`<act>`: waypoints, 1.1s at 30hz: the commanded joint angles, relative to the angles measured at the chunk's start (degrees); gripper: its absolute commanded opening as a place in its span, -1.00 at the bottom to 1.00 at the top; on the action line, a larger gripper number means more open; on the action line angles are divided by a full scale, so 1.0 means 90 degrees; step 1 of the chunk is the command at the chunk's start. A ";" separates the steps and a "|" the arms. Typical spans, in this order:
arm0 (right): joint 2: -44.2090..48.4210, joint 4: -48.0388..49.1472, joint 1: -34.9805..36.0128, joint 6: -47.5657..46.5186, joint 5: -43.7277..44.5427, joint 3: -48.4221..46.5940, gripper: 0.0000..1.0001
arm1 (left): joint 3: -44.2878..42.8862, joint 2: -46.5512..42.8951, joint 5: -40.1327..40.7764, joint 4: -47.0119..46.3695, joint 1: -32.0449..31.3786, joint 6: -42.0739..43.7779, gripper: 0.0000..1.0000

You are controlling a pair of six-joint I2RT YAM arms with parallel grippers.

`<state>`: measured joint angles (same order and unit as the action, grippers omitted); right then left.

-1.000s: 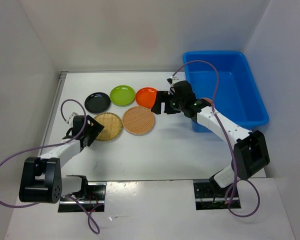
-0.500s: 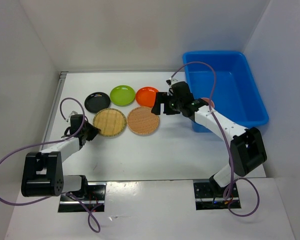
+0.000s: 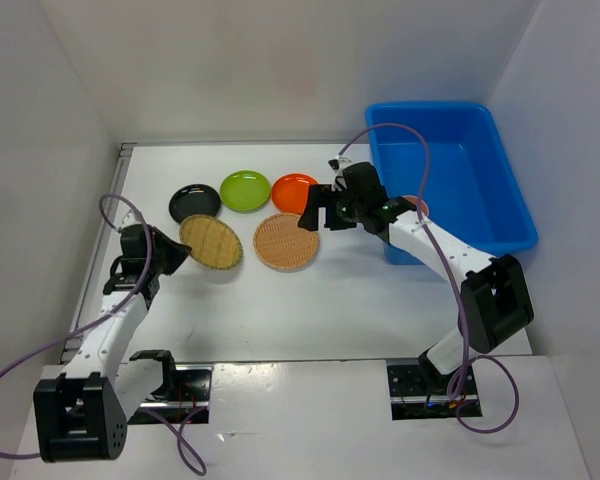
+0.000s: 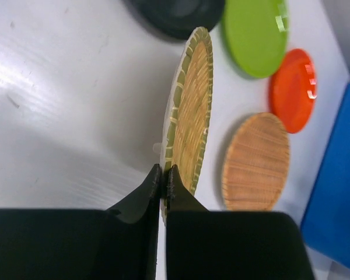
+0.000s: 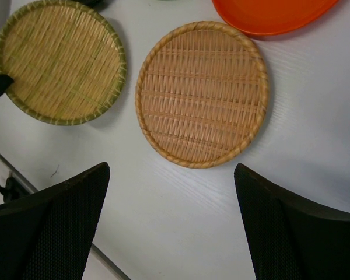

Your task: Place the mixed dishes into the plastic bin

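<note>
White tabletop (image 3: 310, 310). The large bright blue rectangular plastic bin (image 3: 460, 180) sits at the far right. The green-rimmed tan woven round tray (image 4: 189, 116) is left of centre, tilted. A plain tan woven round tray (image 5: 201, 93) lies flat just beside it. Behind them is a row of small round plates: black (image 3: 194, 203), lime green (image 3: 245, 190), orange (image 3: 293, 192). The left pincer (image 4: 164, 175) is clamped tight on the green-rimmed tray's rim. The right pincer (image 5: 170, 169) is spread wide above the plain tray, holding nothing.
</note>
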<state>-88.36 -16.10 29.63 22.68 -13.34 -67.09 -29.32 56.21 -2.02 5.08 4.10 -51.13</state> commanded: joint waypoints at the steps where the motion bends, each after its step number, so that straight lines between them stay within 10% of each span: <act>1: -0.0007 0.0421 0.0067 -0.0010 -0.0518 -0.0397 0.83 | -0.0638 -0.0531 -0.0477 0.0245 0.0043 0.0378 -1.00; 19: -0.0075 0.1661 0.0067 -0.0009 -0.3135 -0.0465 0.85 | -0.1839 -0.1216 -0.3367 0.0334 0.0101 0.0214 -1.00; 33: -0.0084 0.1487 -0.0059 -0.0176 -0.3293 -0.0846 0.88 | -0.2035 -0.0815 -0.5107 -0.0418 0.0101 -0.0227 -1.00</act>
<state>-88.71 -5.50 29.43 22.37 -41.43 -71.31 -45.78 49.47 -42.37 7.81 4.73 -51.16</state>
